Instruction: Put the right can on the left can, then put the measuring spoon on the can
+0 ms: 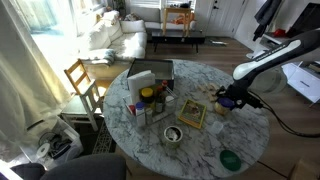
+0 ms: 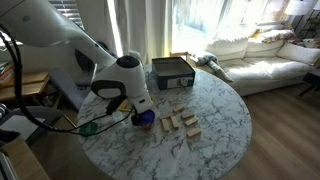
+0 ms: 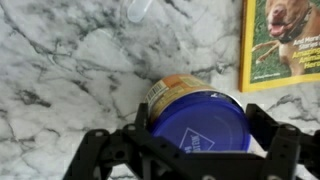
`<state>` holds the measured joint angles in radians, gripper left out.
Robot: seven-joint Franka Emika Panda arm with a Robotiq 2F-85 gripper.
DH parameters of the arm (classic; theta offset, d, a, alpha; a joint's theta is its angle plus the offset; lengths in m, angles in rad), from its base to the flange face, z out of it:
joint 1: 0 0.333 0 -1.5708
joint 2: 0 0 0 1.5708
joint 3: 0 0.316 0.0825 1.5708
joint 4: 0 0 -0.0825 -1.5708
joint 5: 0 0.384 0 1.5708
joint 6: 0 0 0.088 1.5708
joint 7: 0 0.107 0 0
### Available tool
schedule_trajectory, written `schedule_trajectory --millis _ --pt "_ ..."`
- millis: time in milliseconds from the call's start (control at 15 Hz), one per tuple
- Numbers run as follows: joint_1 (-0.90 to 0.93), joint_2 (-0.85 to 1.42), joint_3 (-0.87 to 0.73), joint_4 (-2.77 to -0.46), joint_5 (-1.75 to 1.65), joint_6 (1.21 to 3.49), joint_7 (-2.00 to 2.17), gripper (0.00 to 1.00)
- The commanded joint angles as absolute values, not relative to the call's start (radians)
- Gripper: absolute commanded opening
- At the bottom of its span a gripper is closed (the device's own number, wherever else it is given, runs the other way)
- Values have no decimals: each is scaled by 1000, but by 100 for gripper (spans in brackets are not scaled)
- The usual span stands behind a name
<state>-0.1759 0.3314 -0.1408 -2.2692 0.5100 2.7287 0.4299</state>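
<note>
Right now, hand (image 1: 229,101) low over the desk (image 1: 215,135), jaws wide and standing one on each side of the right can (image 3: 196,122). Just off the desk, blue top up, right in the middle of the hand. Touching the can's sides, by the look of it; cannot tell if squeezing or just waiting. Looks almost as wide as the jaws can open, so very little room to spare. Could go wrong in a few ways from here. Might slip or pop out on the way up if squeezed too softly, being round and smooth on the side. Might be held crooked if grabbed off the middle, and then land tilted. Might scrape the desk if lowered too far. Far to go, too: left can (image 1: 172,134) well away from the hand, out past the picture book (image 3: 281,40) lying just ahead and off to one side. Could bump the book if carried too low. Needs setting down dead centre, because of the matching width; a bit off, and could slide from the shiny rim and roll across the desk. Maybe the measuring spoon (image 3: 138,8) just ahead of the hand, a small pale bit cut off at the edge of the wrist view, too little to be sure. Easy to knock away if swung forward.
</note>
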Motion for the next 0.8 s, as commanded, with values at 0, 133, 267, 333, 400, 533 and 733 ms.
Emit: schedule_trajectory --millis 0,133,267,333,400,533,733 --pt "-132 243 -147 -2309 432 2744 422 70" --pt "-121 195 -132 -2318 405 2723 393 70" --pt "-116 144 -98 -2332 405 2686 323 70" --pt "-111 119 -80 -2341 414 2667 287 70" --pt "-102 92 -62 -2351 424 2649 255 70" --pt "-79 40 -33 -2372 420 2612 205 70" --pt "-32 -16 8 -2408 407 2562 148 70"
